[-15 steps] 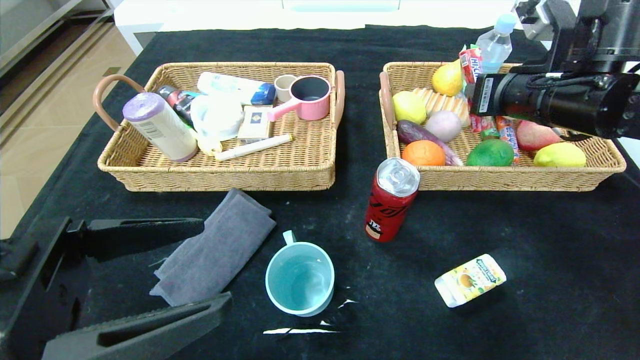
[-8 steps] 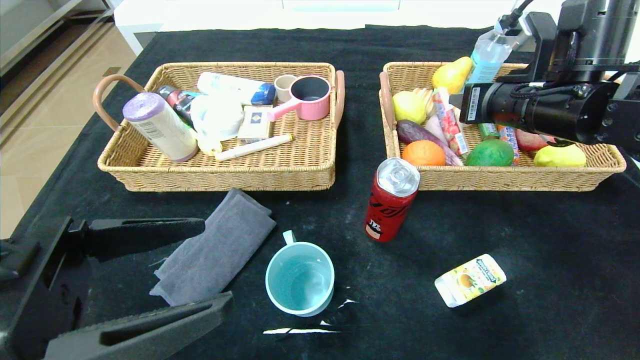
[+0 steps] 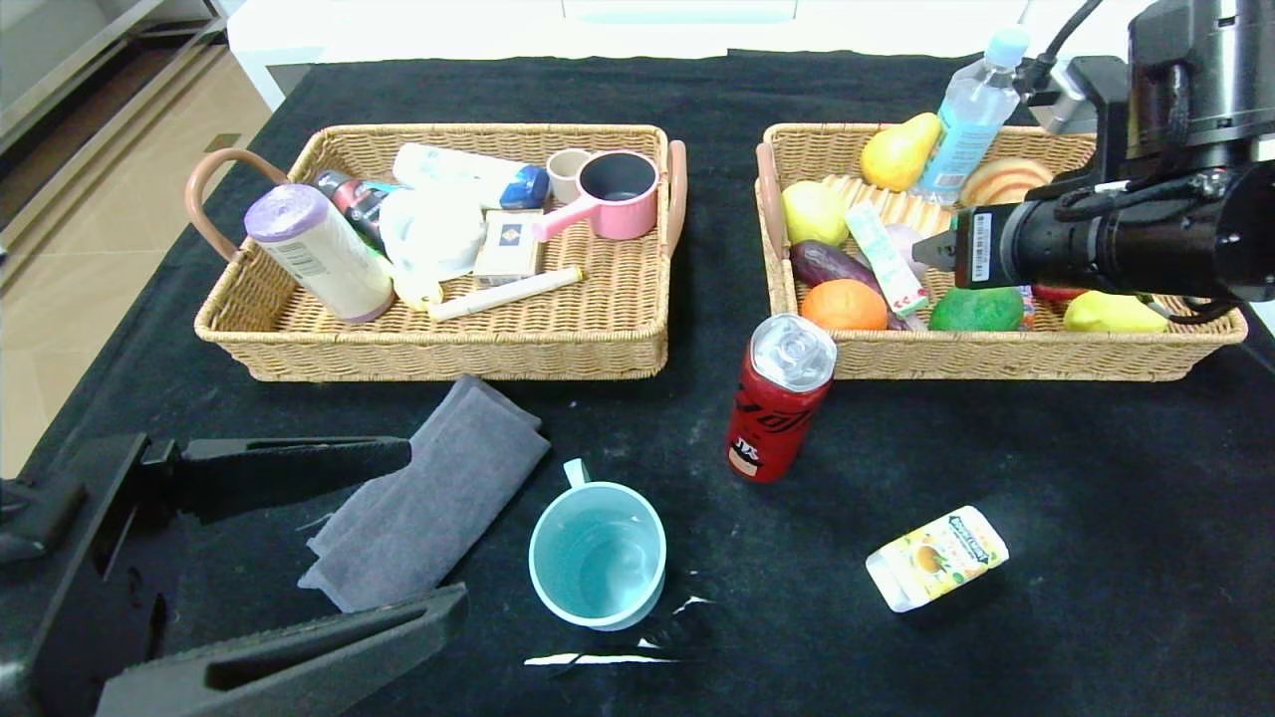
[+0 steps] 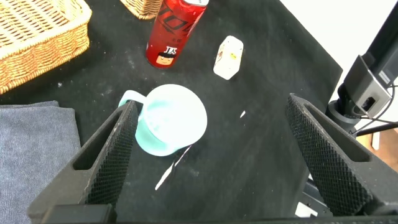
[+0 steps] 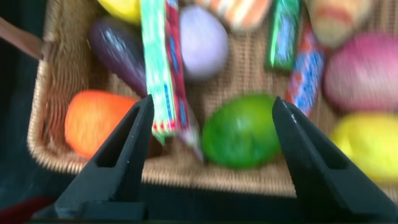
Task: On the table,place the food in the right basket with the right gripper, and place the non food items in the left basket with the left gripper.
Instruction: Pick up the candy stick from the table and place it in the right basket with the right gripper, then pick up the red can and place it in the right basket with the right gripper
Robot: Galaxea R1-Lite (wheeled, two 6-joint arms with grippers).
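Observation:
A red soda can point(image 3: 780, 398) stands on the black table point(image 3: 1046, 468) just in front of the right basket point(image 3: 996, 360). A white-and-yellow carton point(image 3: 936, 556) lies nearer, to the right. The teal mug point(image 3: 598, 556) and grey towel point(image 3: 428, 493) sit near the front left. The candy stick point(image 3: 887, 261) lies inside the right basket across the fruit. Above the basket my right gripper point(image 3: 936, 254) hangs open, with nothing held; in the right wrist view the candy stick point(image 5: 160, 68) lies beside one finger of that gripper point(image 5: 212, 104). My left gripper point(image 4: 211, 106) is open to the left of the mug point(image 4: 171, 118).
The left basket point(image 3: 428, 360) holds a pink saucepan point(image 3: 613, 194), a purple-capped canister point(image 3: 319, 249) and other items. The right basket is full of fruit, including an orange point(image 3: 843, 304) and a green fruit point(image 5: 242, 130), plus bread and a water bottle point(image 3: 971, 110).
My right gripper opened and let go of the candy stick, which dropped onto the fruit in the right basket. The right arm shifted lower and towards me. The left arm barely moved.

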